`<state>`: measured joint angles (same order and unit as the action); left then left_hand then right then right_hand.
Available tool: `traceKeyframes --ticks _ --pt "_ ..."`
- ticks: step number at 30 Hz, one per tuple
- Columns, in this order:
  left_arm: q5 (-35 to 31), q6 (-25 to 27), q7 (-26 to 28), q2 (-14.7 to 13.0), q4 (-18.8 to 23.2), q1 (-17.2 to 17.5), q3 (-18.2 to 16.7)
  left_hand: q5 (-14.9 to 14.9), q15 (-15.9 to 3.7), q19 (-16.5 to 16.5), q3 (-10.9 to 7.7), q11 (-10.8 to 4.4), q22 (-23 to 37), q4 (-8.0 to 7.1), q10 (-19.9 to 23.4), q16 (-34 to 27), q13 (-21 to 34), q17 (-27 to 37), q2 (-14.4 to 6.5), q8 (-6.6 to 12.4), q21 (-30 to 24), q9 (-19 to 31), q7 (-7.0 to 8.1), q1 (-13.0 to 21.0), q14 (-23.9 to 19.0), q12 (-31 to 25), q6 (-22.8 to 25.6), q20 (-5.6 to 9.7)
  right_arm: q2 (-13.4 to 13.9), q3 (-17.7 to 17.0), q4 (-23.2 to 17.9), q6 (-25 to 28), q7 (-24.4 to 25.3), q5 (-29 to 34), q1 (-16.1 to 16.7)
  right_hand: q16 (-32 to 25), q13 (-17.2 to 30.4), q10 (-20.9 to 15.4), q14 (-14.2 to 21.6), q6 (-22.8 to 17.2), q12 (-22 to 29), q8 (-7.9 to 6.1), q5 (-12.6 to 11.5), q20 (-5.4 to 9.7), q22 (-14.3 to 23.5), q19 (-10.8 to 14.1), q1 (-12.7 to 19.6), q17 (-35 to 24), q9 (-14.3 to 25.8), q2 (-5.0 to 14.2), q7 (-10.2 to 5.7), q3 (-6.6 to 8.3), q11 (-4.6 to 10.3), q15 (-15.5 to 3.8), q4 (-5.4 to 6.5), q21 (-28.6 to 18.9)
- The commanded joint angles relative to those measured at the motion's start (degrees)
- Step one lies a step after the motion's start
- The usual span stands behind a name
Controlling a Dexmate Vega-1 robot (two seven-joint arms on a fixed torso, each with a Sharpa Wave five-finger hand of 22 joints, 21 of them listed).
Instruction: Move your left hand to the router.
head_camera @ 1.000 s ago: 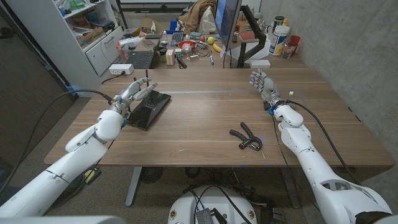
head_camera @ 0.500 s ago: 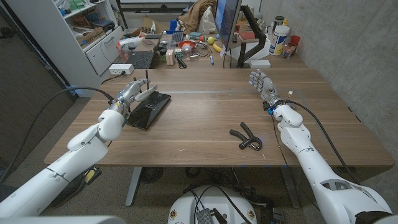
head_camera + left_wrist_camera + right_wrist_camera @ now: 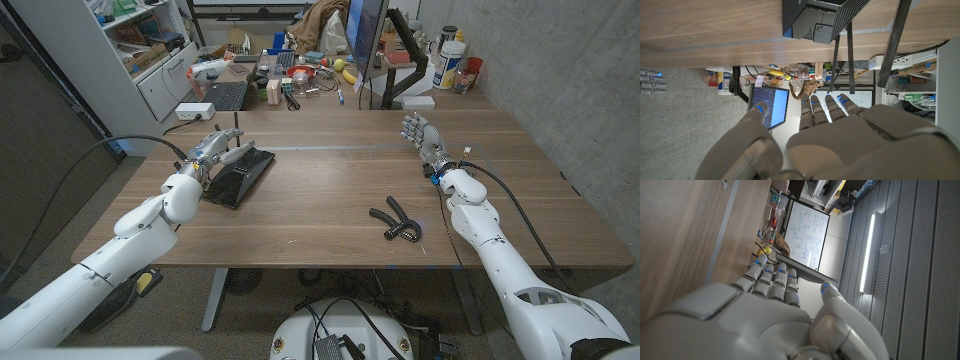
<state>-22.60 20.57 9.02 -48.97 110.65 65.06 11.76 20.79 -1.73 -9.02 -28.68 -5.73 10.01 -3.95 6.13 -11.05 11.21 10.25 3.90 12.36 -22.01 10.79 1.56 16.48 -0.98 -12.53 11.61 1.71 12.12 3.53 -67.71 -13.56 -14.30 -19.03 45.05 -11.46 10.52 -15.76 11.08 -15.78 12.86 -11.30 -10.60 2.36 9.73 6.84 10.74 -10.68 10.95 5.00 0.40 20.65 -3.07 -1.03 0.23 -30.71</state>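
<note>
Router, flat black plastic box with antennas (image 3: 240, 172), is sitting at the wooden counter (image 3: 320, 190) left side; left robot hand (image 3: 213, 152) is hovering over its edge, fingers extended, holding nothing, positioned for contact.

**Left arm edges toward the router**

Over the last second the left robot hand (image 3: 213, 153) creeps down and a little further in over the near left corner of the black router (image 3: 239, 173), fingers extended and apart, holding nothing. The forearm behind it shifts the same way, its elbow swinging inward across the worktop (image 3: 320, 215) edge. Whether the fingertips (image 3: 238, 148) now touch the router's top is hard to judge from the head view; they seem to sit well above it.
</note>
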Motion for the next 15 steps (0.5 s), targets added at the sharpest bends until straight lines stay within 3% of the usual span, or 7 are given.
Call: traceKeyframes --ticks 1,15 --pt "-1.49 2.40 -0.95 -0.53 -1.14 -1.70 2.19 0.36 -2.06 0.01 0.00 -0.14 0.08 0.32 0.35 -0.39 0.01 0.22 -0.10 0.14 0.08 0.15 -0.06 0.76 -0.57 -0.07 0.44 0.04 0.22 -0.15 0.03 0.14 -0.27 0.01 -0.03 0.20 0.28 -0.55 0.29 -0.50 -0.26 -0.19 -0.26 1.03 0.18 0.62 0.25 -0.05 0.16 -0.45 0.16 0.20 0.16 0.03 -0.39 0.27" --pt "-1.16 3.24 -0.83 -0.49 -2.28 -2.56 3.18 0.43 -2.20 -0.06 0.03 -0.34 0.10 0.35 0.32 -0.32 0.02 0.23 -0.24 0.05 0.44 0.15 0.22 0.91 -0.61 0.05 0.50 -0.18 0.19 -0.19 0.48 0.14 -0.50 0.15 -0.55 0.22 0.28 -0.59 0.30 -0.58 -0.27 -0.19 -0.25 1.02 0.19 0.77 0.20 -0.06 0.16 -0.41 0.17 0.19 0.26 -0.02 -0.43 0.59"
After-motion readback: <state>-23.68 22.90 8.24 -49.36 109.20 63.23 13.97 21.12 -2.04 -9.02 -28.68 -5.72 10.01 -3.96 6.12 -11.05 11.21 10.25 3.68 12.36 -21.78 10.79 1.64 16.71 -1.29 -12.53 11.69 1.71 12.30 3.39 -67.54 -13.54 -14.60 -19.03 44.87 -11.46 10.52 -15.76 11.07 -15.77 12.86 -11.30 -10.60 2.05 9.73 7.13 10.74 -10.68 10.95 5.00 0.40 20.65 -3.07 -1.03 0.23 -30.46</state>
